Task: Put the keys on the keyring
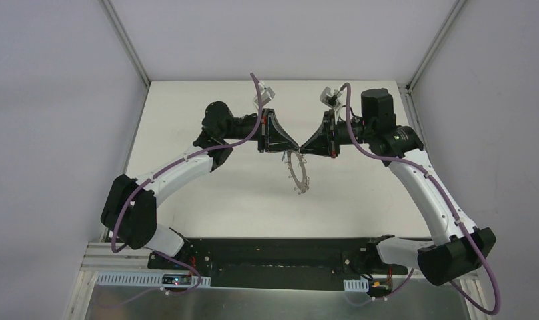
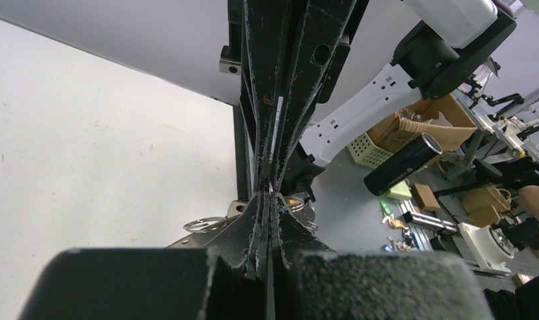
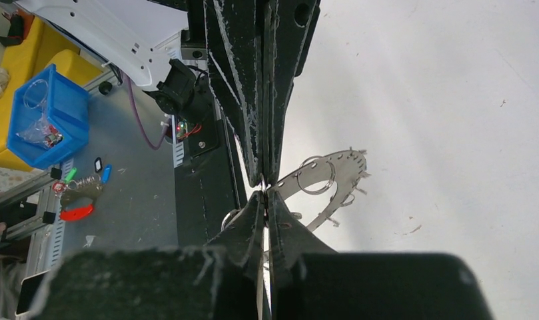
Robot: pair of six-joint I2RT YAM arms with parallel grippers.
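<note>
left claw (image 1: pixel 296 145) clamps the keyring (image 1: pixel 298 175), which hangs as an open oval just below centre frame; right claw (image 1: pixel 306 147) is pinched shut tip-to-tip against it, its catch unclear.

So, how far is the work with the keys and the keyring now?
Done: the keyring is lifted off the table. In hand: the left gripper and the right gripper, both shut, meet tip to tip at its top edge; which one clamps it is hidden. Left: none of the keys shows on its wire loops, so both seem yet to be threaded.
</note>
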